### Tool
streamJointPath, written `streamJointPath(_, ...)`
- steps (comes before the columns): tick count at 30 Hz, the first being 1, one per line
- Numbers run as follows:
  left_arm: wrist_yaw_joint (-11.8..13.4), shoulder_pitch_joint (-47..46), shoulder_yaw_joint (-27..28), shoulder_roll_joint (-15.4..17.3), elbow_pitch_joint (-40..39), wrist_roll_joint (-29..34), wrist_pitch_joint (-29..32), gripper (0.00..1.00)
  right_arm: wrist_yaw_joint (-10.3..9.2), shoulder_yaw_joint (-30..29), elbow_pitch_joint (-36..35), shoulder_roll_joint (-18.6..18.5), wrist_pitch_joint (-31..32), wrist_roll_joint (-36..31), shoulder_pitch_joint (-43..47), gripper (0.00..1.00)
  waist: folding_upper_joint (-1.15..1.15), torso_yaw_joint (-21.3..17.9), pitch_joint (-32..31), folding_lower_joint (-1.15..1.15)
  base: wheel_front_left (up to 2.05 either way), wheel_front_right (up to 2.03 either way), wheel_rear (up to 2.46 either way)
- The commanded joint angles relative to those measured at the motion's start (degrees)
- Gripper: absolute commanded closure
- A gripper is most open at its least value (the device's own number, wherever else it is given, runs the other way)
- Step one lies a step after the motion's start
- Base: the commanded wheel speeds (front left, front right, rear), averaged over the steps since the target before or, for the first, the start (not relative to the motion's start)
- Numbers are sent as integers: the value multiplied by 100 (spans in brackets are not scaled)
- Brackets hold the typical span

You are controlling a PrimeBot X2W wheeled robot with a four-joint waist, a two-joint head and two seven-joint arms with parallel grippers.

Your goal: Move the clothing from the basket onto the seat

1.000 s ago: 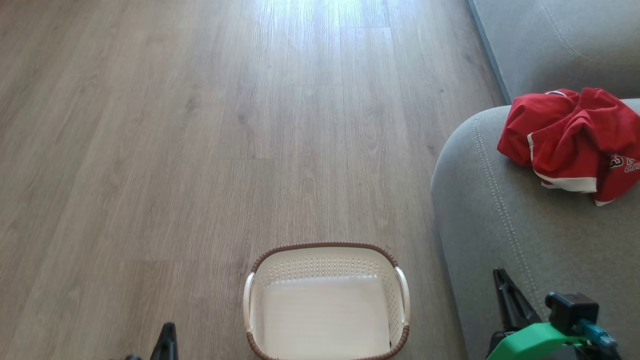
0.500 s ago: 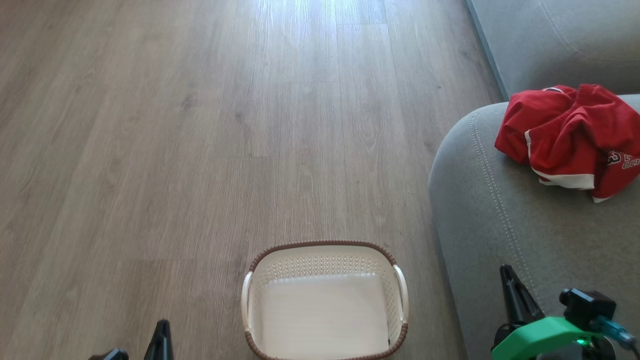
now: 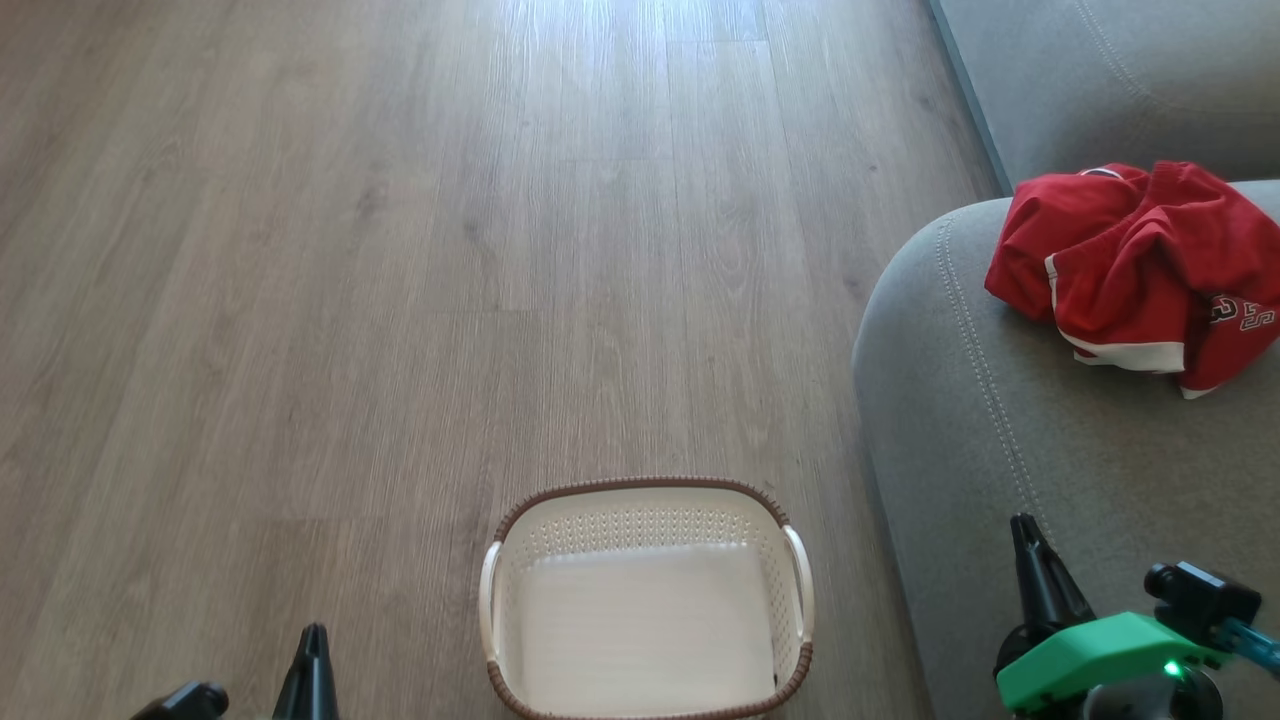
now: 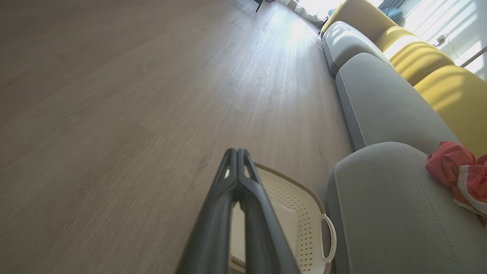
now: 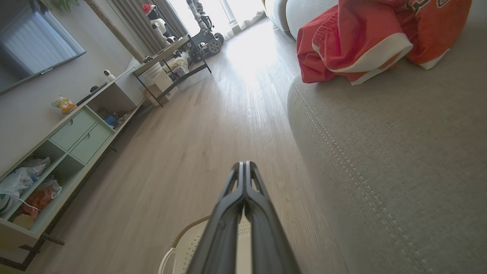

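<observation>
Red clothing [image 3: 1130, 270] all bunched up on the grey seat [image 3: 1000, 460]
The basket [image 3: 640, 488] sits on the floor [image 3: 400, 300] just beside it; left tool [image 4: 236, 152] and right tool [image 5: 243, 164] both have their fingers pressed together.

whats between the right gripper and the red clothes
Between the right gripper and the clothes, only bare sofa cushion with its stitching, seen in the head view.

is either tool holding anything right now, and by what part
Nothing is held. The left tool and the right tool are both shut on nothing; the clothing lies on the seat, apart from both.
</observation>
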Motion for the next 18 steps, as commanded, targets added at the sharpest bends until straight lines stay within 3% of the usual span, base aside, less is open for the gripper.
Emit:
streamJointPath(1,-57,-283,199,28,-170,-93,22,100,-1,-20,-193,-4,24,144,-295,100,0,-3,2,0,0,0,0)
streamJointPath(18,-331,-421,625,-157,-204,-920,289,100,-1,-86,-192,-14,274,1267,-455,100,0,-60,48,0,0,0,0)
